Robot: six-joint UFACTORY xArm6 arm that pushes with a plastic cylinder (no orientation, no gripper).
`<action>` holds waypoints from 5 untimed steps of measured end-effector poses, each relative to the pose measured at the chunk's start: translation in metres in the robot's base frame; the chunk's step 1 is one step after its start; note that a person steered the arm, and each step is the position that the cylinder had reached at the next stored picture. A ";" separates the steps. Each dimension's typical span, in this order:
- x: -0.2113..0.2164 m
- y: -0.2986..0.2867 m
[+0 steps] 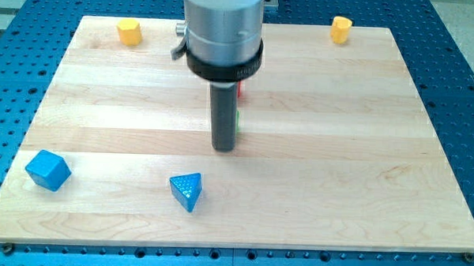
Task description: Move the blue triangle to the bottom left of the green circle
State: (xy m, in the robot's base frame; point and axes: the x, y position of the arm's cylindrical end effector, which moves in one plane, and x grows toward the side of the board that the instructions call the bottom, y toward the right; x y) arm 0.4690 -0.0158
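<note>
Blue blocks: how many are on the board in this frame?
2. A blue cube sits near the view's bottom left; the blue triangle lies right of it, below my tip. The rod hides red and green slivers, so more blocks may be concealed.

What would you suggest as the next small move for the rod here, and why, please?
Probably bring my tip down toward the view's bottom, to the far side of the blue triangle. The tip is above and to the right of the triangle, not touching it. Only a red and a green sliver show beside the rod, the latter likely the green circle, so the triangle's goal spot cannot be fixed exactly.
</note>
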 end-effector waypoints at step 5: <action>0.126 -0.030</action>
State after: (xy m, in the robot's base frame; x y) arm 0.5951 -0.0455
